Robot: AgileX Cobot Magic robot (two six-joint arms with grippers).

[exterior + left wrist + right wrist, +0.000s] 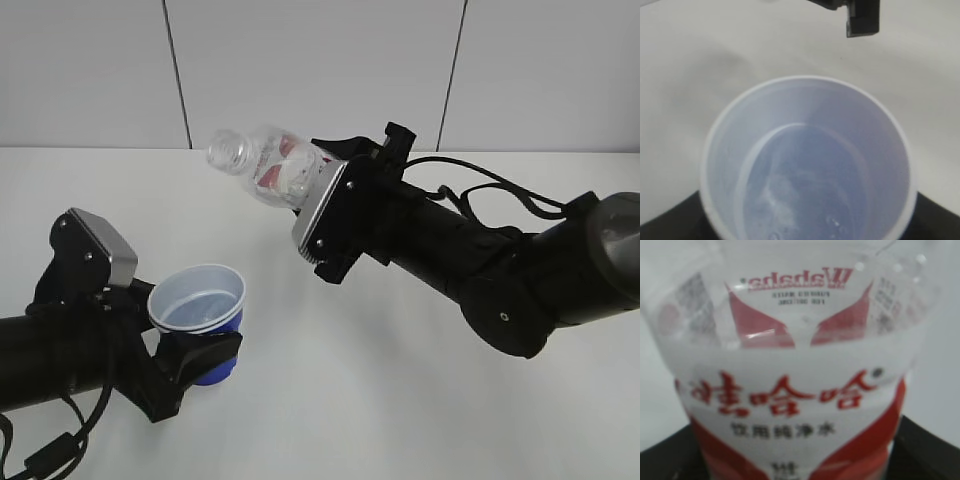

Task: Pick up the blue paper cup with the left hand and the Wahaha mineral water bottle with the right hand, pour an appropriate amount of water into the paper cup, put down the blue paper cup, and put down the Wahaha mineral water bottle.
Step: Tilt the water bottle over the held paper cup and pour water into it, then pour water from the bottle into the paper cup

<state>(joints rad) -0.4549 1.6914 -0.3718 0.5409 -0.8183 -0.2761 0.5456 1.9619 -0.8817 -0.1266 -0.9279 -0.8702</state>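
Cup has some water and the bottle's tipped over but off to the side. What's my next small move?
Probably tilt the Wahaha mineral water bottle back upright in the right hand. The blue paper cup in the left hand already holds water, and the bottle's mouth points left, above and behind the cup, with no stream visible.

Left hand (205, 350) clamped round blue cup (198, 318), right hand (318, 205) gripping bottle (268, 165) tipped sideways, mouth up-left above the cup.
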